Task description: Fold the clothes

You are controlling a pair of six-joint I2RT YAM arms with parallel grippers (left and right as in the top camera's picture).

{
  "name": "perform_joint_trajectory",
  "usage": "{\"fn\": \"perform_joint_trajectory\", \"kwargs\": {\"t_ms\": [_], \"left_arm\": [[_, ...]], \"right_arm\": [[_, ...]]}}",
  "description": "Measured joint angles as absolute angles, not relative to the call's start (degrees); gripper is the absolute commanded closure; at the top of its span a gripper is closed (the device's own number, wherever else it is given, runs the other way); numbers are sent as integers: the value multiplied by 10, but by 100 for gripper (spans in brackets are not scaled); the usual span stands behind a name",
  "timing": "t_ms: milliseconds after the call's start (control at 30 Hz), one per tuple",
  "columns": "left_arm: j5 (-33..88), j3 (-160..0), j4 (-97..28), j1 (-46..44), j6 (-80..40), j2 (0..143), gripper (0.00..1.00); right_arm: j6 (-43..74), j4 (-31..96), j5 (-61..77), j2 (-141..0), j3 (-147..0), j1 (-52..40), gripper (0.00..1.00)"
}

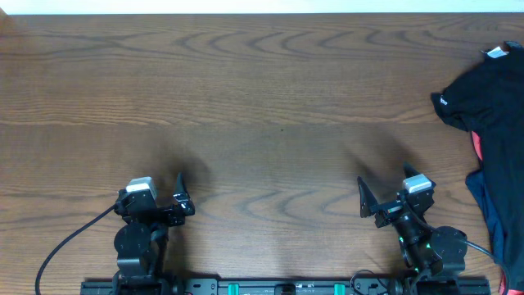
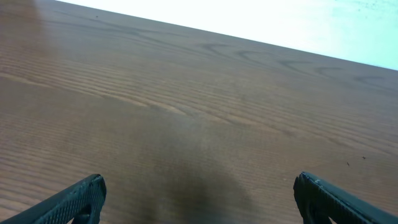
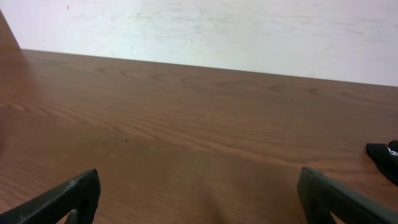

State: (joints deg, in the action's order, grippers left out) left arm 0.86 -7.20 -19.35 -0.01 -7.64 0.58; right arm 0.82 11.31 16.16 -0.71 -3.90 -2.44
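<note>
The black T-shirt [image 1: 490, 98] lies crumpled at the table's far right edge, with a small white label [image 1: 494, 54] near its top. One black corner of it shows at the right edge of the right wrist view [image 3: 387, 158]. My left gripper [image 1: 182, 190] is open and empty near the front left of the table; its view shows only bare wood between the fingers [image 2: 199, 196]. My right gripper [image 1: 385, 192] is open and empty near the front right, well short of the shirt; its fingers [image 3: 199, 193] frame bare wood.
A red garment [image 1: 477, 146] peeks out under the black shirt, and a navy blue garment [image 1: 490, 205] lies below it at the right edge. The wooden table [image 1: 262, 123] ends at a white wall at the back [image 3: 205, 31].
</note>
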Motion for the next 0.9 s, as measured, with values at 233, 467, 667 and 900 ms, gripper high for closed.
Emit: {"fn": "perform_joint_trajectory", "kwargs": {"t_ms": [233,467,667,900], "left_arm": [[9,-72,-194,0,-76,6,2],[9,-72,-194,0,-76,6,2],[9,-72,-194,0,-76,6,2],[9,-72,-194,0,-76,6,2]], "right_arm": [[8,113,162,-7,-39,-24,1],[6,104,157,-7,-39,-24,1],[20,110,155,-7,-39,-24,1],[66,124,142,-16,-41,-24,1]]}}
